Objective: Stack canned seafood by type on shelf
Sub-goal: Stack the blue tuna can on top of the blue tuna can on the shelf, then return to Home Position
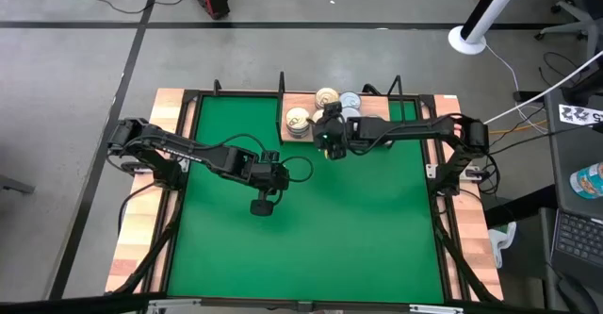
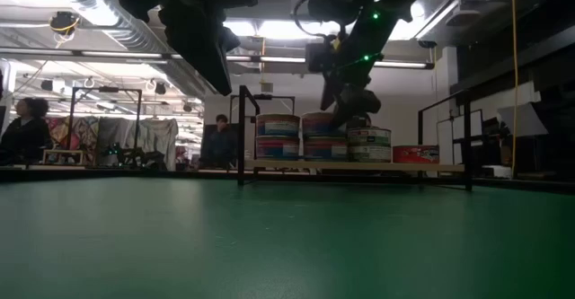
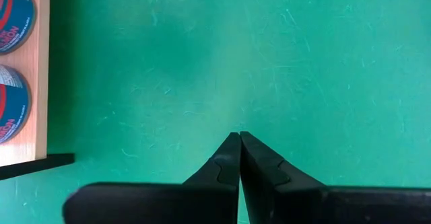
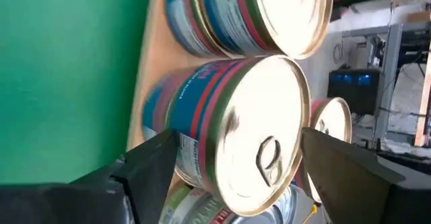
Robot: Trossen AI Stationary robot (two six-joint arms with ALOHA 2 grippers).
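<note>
Your right gripper [image 1: 332, 137] is at the front edge of the shelf [image 1: 372, 99], at about 12 o'clock on the green table [image 1: 301, 239]. Its fingers are spread wide on both sides of a tin [image 4: 236, 136] with a blue and red label, which sits on top of another tin; contact is, I think, not made. Most other tins [image 1: 326, 97] stand in stacks on the shelf. Your left gripper [image 1: 262, 206] hangs over the table middle, fingers pressed together, holding nothing.

Two dark jointed arms, black cables, seemingly green lights near one wrist.
</note>
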